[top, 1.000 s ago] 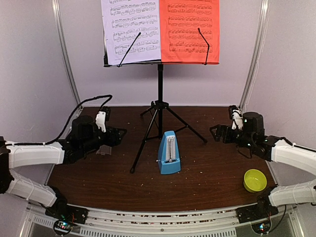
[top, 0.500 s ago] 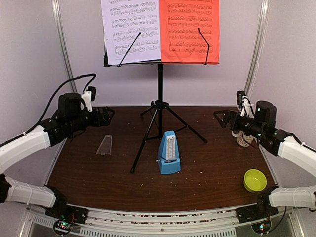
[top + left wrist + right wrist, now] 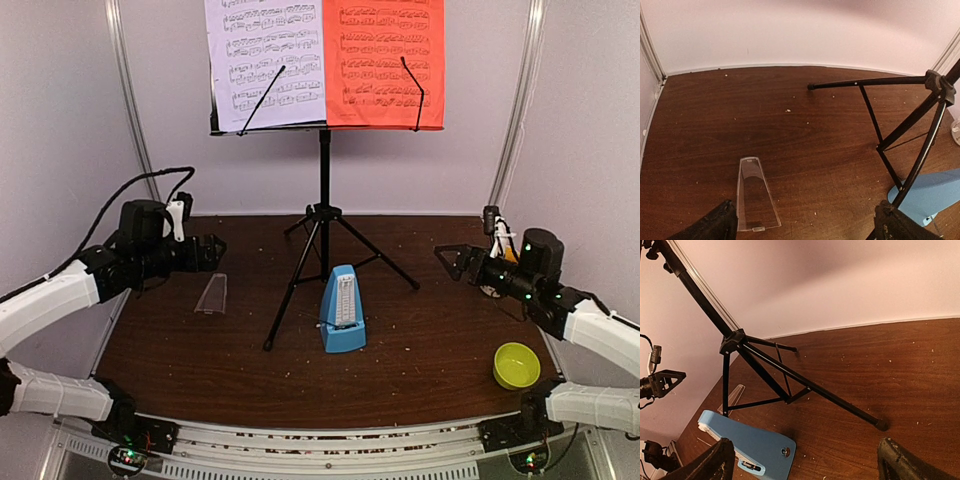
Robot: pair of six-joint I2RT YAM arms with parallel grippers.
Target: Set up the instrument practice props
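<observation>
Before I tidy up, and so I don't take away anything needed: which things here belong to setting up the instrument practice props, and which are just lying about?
Belongs to the job: music stand, white sheet, red sheet, blue metronome, clear cover lying flat on the table.

Just lying about: yellow bowl.

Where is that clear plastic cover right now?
Seen from above, the clear cover lies flat on the left of the table, left of the music stand and blue metronome, near the left hand.
</observation>
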